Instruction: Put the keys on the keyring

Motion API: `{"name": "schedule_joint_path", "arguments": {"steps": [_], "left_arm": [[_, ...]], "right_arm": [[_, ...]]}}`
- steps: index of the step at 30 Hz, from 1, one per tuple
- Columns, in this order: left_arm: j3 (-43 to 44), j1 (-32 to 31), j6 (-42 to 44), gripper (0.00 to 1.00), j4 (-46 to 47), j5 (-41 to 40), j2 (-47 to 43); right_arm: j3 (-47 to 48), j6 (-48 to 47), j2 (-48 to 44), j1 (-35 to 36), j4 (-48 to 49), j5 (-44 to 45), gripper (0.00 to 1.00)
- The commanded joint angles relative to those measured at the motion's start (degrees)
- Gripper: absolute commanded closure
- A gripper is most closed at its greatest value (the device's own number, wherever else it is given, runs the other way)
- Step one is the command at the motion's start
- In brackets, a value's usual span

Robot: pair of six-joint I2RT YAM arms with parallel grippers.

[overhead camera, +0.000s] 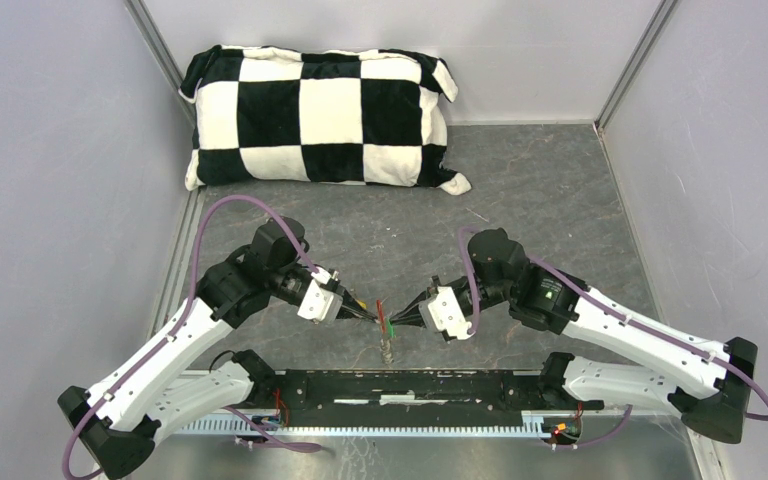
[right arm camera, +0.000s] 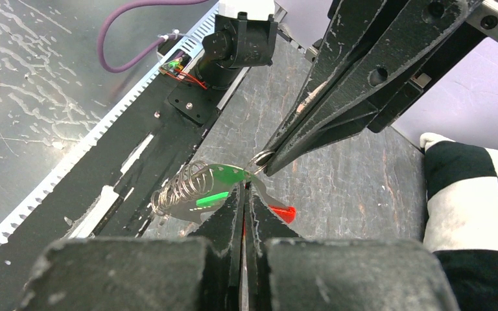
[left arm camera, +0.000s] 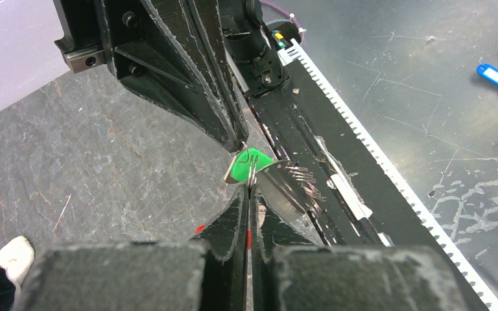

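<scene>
Two grippers meet tip to tip above the counter's [overhead camera: 520, 200] near edge. The left gripper [overhead camera: 368, 313] is pinched tight on the keyring [right arm camera: 259, 159], the right gripper [overhead camera: 400, 318] clamped on one green key [right arm camera: 225, 173], with one red tag [right arm camera: 285, 212] just beside.

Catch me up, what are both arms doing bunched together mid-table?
Both grippers are shut, tips meeting well above the table. The right gripper appears to pinch the green key; the left gripper pinches a thin wire loop of the keyring, whose red tag shows close by. Key and ring are together, but I can't tell whether the key is threaded on yet.
</scene>
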Motion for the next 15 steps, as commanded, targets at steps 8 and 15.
{"name": "schedule_joint_path", "arguments": {"steps": [8,15], "left_arm": [[2.51,-0.05,-2.62,0.98,0.93,0.69,-0.08],[2.27,-0.05,-3.07,0.98,0.93,0.29,-0.37]], "right_arm": [[2.74,0.30,0.42,0.85,2.73,1.49,0.99],[2.99,0.47,0.24,0.94,3.09,1.98,0.99]]}}
